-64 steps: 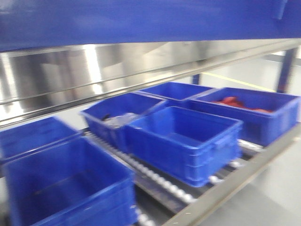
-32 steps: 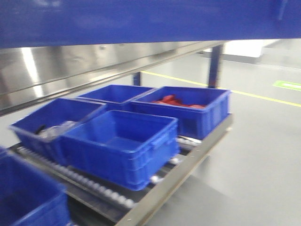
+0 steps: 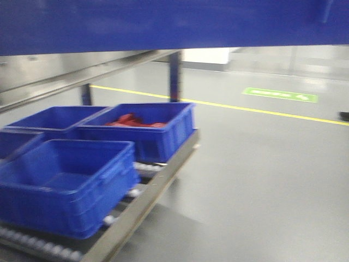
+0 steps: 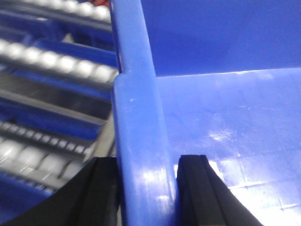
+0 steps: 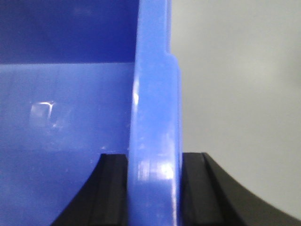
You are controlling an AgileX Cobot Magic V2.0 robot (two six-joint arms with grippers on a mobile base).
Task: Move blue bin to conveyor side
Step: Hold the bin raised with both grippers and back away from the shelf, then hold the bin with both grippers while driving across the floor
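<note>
The blue bin [image 4: 141,117] is held by its thick rim on both sides. My left gripper [image 4: 148,162] is shut on the rim, one black finger outside the wall and one inside above the glossy floor of the bin. In the right wrist view my right gripper [image 5: 154,160] is shut on the opposite rim of the blue bin [image 5: 155,94] in the same way, with grey floor beyond. A wide blue band [image 3: 163,24] close to the camera spans the top of the front view. The conveyor is at the left.
A steel roller rack [image 3: 142,202] stands at the left with an empty blue crate [image 3: 65,185], a crate of red packets [image 3: 142,128] and another crate [image 3: 49,117]. To the right lies grey floor with a yellow line [image 3: 262,111] and a green marking [image 3: 279,94].
The front view has swung to the right: the rack and its crates slid left and partly out of frame, and open floor came in. The blue band at the top stayed fixed.
</note>
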